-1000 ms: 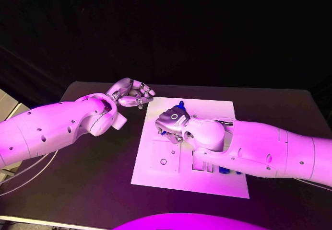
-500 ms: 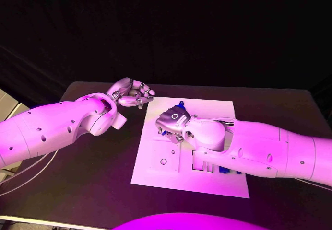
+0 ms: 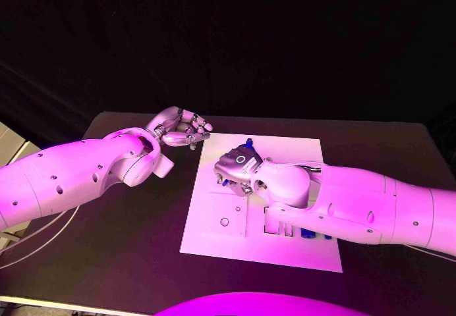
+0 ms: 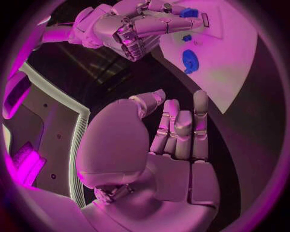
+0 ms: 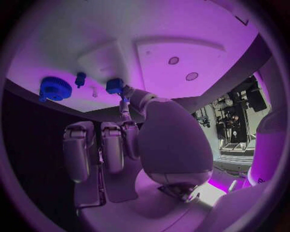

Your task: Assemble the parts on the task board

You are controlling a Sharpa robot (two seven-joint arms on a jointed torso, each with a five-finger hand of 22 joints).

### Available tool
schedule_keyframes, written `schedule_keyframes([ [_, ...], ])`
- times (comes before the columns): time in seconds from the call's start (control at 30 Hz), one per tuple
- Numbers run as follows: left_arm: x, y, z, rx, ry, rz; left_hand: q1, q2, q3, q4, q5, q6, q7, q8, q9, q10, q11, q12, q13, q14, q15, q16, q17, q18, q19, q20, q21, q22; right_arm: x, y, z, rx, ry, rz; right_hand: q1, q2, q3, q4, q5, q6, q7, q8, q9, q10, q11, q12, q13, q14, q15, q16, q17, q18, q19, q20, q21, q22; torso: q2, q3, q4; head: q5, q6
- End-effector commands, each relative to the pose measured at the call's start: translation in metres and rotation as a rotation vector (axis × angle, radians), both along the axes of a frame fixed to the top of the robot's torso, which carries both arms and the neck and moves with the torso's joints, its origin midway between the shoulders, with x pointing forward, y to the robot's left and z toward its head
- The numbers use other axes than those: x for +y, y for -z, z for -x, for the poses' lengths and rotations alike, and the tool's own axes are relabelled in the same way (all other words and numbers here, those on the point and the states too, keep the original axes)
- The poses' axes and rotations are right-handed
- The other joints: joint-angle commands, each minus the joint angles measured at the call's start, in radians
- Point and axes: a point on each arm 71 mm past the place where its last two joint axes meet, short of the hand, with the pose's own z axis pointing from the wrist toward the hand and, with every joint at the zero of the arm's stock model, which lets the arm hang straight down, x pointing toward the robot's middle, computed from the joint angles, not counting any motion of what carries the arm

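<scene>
The white task board (image 3: 285, 247) lies in the middle of the black table. My right hand (image 3: 238, 169) hovers over its far left part and pinches a small blue part (image 4: 188, 12) between thumb and fingertips; the same part (image 5: 115, 85) sits at the thumb tip in the right wrist view. A blue gear (image 5: 54, 88) and a small blue peg (image 5: 79, 78) stand on the board close by. My left hand (image 3: 180, 129) hangs off the board's far left corner, fingers loosely bent, with nothing in it.
The blue gear (image 3: 249, 141) stands at the board's far edge. More blue parts (image 3: 306, 234) sit in slots near the board's near right, beside my right forearm (image 3: 361, 204). Bare black table (image 3: 133, 230) lies left of the board.
</scene>
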Motion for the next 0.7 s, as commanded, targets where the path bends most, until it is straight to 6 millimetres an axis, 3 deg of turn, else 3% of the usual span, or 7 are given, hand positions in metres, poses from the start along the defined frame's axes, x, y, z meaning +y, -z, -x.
schedule_keyframes([
  [0.03,-0.0016,-0.0009,0.0,0.004,0.01,0.008,0.0,0.007,-0.001,-0.004,-0.001,-0.007,0.0,-0.006,0.002,-0.002,0.004,-0.004,-0.002,-0.001,0.006,0.0,0.001,0.007,0.0,0.006,-0.005,-0.001,0.0002,-0.0006,0.0007,-0.009,-0.001,-0.007,0.006,0.004,0.004,0.002,-0.004,0.007,-0.001,0.007,0.001,0.048,-0.003,0.006,0.194,0.108,-0.006,0.003,0.263,-0.007,0.103,-0.008,0.004,0.263,-0.001,-0.0002,0.0004,-0.001,-0.001],
  [0.7,-0.0013,-0.0003,0.0,0.012,0.012,0.005,0.001,0.009,-0.001,-0.004,-0.001,-0.008,0.0,-0.006,0.002,-0.002,0.004,-0.003,-0.002,-0.001,0.006,0.0,0.0,0.007,0.0,0.006,-0.005,-0.001,-0.0012,-0.0002,0.0016,-0.01,0.002,-0.015,0.004,0.008,0.005,0.005,-0.004,0.011,0.0,0.009,0.002,0.05,-0.003,0.007,0.196,0.108,-0.006,0.003,0.263,-0.007,0.103,-0.008,0.004,0.263,0.0,-0.0004,0.0006,0.0,-0.004],
])
